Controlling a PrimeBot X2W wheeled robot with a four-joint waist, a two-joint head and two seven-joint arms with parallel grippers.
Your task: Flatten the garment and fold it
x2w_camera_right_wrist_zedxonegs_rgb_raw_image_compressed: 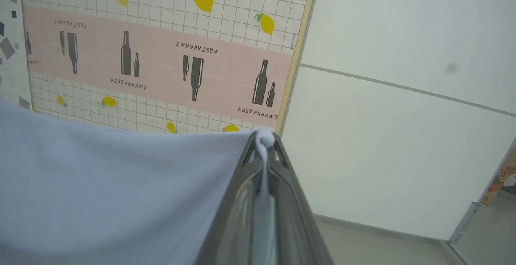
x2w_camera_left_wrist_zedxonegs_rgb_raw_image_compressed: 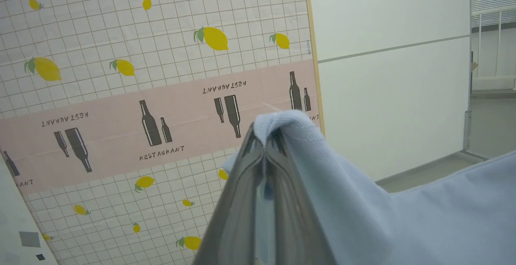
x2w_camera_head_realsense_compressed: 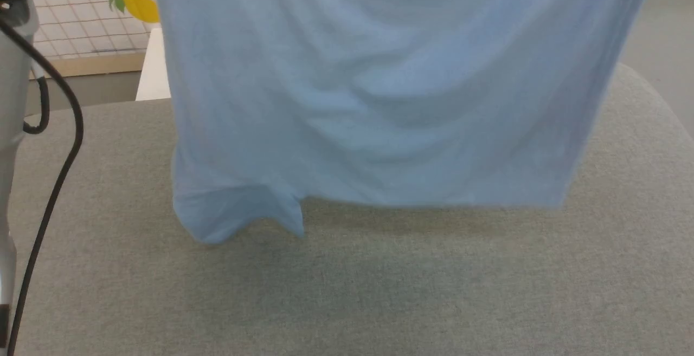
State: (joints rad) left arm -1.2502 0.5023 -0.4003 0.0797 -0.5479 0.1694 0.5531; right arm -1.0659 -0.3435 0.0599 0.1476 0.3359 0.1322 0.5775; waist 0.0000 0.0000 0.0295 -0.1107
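Holding the garment (x2w_camera_head_realsense_compressed: 379,101) up in the air by its top edge, I have both hands pinched onto it. My left hand (x2w_camera_left_wrist_zedxonegs_rgb_raw_image_compressed: 264,136) has its two fingers pressed together on a bunched fold of the light blue cloth. The cloth humps over the fingertips and falls away to the right in that wrist view. My right hand (x2w_camera_right_wrist_zedxonegs_rgb_raw_image_compressed: 265,142) is likewise clamped on a small nub of fabric that pokes out between the fingertips, with the cloth stretching off to the left in its view. In the head view the shirt hangs as a broad sheet with soft horizontal sags, its lower hem just above the grey tabletop (x2w_camera_head_realsense_compressed: 379,291). The lower corner on my left droops further and may touch the surface, though I cannot tell for sure. A black cable (x2w_camera_head_realsense_compressed: 59,172) runs down the left edge. Beyond my hands stands a lemon-printed wall sheet (x2w_camera_left_wrist_zedxonegs_rgb_raw_image_compressed: 121,55) beside a white wall panel (x2w_camera_right_wrist_zedxonegs_rgb_raw_image_compressed: 403,95).
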